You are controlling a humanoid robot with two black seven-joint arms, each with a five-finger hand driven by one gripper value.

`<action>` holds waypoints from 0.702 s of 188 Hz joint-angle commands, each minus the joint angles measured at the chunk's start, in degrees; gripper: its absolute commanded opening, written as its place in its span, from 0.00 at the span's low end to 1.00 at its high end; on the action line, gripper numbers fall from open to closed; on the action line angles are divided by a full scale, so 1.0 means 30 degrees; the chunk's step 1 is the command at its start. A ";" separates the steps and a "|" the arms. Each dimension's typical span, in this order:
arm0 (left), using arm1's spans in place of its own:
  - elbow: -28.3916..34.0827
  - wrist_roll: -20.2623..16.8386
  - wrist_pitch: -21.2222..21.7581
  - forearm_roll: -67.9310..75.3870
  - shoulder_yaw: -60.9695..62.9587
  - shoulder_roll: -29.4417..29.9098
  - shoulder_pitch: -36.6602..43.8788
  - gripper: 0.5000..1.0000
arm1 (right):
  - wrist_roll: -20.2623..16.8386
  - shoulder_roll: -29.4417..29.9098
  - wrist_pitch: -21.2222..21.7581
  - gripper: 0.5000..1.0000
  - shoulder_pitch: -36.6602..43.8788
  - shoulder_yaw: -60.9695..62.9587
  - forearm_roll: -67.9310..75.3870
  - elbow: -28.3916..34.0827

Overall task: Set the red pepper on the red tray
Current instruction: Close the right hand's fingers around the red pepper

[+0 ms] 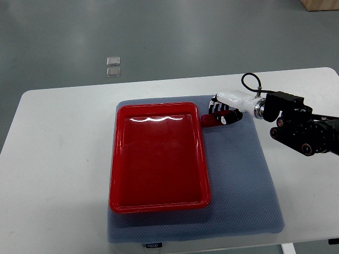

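A red tray (121, 159) lies on a grey-blue mat in the middle of the table, nothing inside it. Just off its upper right corner lies a red pepper (211, 120), long and dark red, on the mat. My right hand (221, 112) reaches in from the right edge, white-backed with black fingers (214, 106) curled down over the pepper. The fingers wrap the pepper's right half, which they hide. The pepper still touches or nearly touches the mat beside the tray's rim. No left arm shows.
The grey-blue mat (243, 180) covers the centre of a white table (58, 159). Two small clear squares (113, 66) lie on the floor beyond the table's far edge. The right forearm's black joints (299, 129) hang over the table's right side.
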 commanded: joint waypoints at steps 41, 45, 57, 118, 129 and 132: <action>0.0021 0.0000 -0.0003 0.0000 0.0001 0.0000 0.0024 1.00 | 0.0133 -0.0002 0.0001 0.01 -0.0034 0.0000 -0.0058 0.0187; 0.0021 0.0000 -0.0003 0.0000 0.0001 0.0000 0.0024 1.00 | 0.0133 -0.0002 0.0001 0.00 -0.0034 0.0000 -0.0087 0.0216; 0.0021 0.0000 -0.0003 0.0000 0.0001 0.0000 0.0024 1.00 | 0.0133 -0.0002 0.0001 0.00 -0.0034 0.0000 -0.0087 0.0275; 0.0021 0.0000 -0.0003 0.0000 0.0001 0.0000 0.0024 1.00 | 0.0250 -0.0207 -0.0175 0.00 -0.0093 0.0000 -0.0146 0.0275; 0.0021 0.0000 -0.0003 0.0000 0.0001 0.0000 0.0054 1.00 | 0.0280 -0.0325 -0.0204 0.00 -0.0005 0.0000 -0.0146 0.0275; 0.0021 0.0000 -0.0003 0.0000 0.0001 0.0000 0.0054 1.00 | 0.0280 -0.0325 -0.0204 0.00 -0.0005 0.0000 -0.0146 0.0275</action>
